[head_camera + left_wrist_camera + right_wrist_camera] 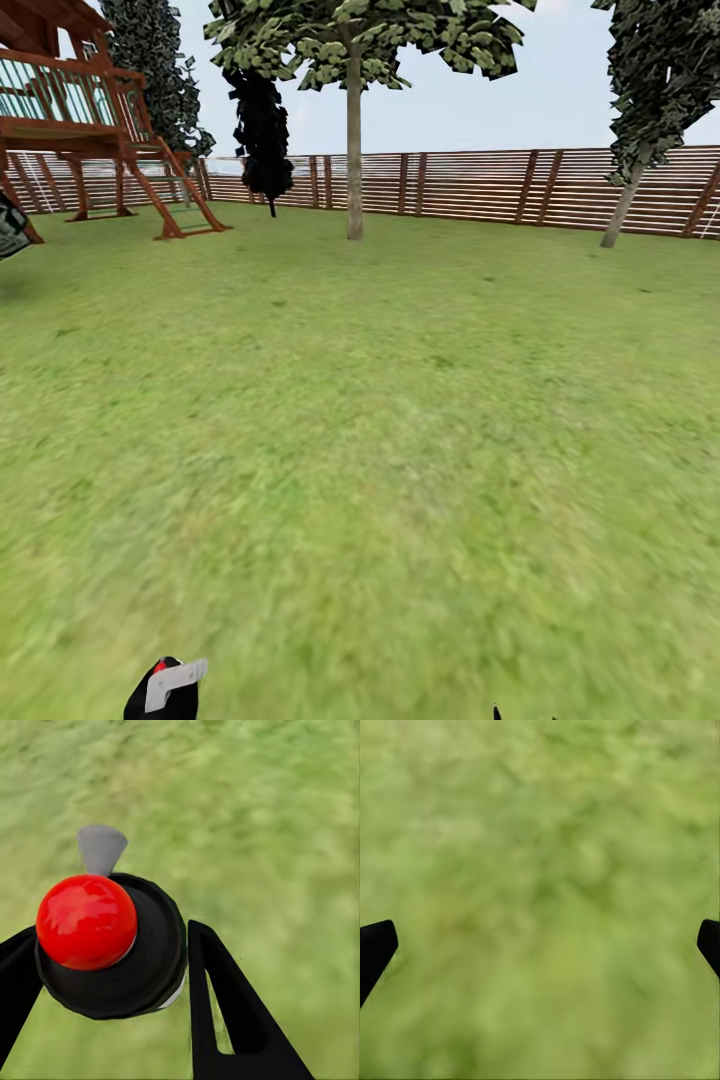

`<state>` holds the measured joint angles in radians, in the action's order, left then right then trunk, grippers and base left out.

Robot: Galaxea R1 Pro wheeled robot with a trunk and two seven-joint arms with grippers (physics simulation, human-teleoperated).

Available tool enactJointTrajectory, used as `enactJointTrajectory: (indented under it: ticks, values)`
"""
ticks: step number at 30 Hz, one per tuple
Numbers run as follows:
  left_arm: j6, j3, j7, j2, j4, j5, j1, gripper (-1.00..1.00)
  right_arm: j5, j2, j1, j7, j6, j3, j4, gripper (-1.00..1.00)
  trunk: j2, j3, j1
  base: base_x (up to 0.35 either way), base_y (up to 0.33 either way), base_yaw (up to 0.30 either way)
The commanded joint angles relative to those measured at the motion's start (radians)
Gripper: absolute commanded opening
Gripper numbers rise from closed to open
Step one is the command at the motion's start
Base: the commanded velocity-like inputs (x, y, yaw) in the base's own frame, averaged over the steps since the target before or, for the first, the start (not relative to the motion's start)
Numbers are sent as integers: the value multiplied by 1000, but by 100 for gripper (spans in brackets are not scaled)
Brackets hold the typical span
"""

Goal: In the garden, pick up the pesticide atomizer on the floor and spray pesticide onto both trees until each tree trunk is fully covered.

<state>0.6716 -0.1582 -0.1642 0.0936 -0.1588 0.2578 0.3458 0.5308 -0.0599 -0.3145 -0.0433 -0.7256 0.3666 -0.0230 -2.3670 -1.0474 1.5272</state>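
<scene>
The pesticide atomizer (105, 945) is a black bottle with a round red cap and a grey nozzle. My left gripper (112, 931) is shut on it, one black finger on each side, above the grass. The atomizer (163, 688) also shows at the bottom edge of the head view. My right gripper (544, 941) is open over bare grass, its fingertips (376, 945) far apart. A tree (354, 60) with a straight pale trunk (354, 160) stands far ahead across the garden lawn (380, 420). Another tree with a slanted grey stem (626, 205) stands at the far right by the fence.
A brown slat fence (470, 185) runs along the back. A wooden play tower with a ladder (95, 120) stands at the far left. Dark columnar trees (262, 130) grow near it. A dark leafy shape (10, 228) pokes in at the left edge.
</scene>
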Motion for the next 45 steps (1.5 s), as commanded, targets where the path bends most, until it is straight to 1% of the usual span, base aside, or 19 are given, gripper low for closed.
enactJointTrajectory:
  ticks: [1,45]
  values:
    - [-1,0,0,0,0,0,0,-100,0,0,0,0,0,0,0,100,0,0,0,340,0,0]
    - [0,0,0,0,0,0,0,-100,0,0,0,0,0,0,0,100,0,0,0,340,0,0]
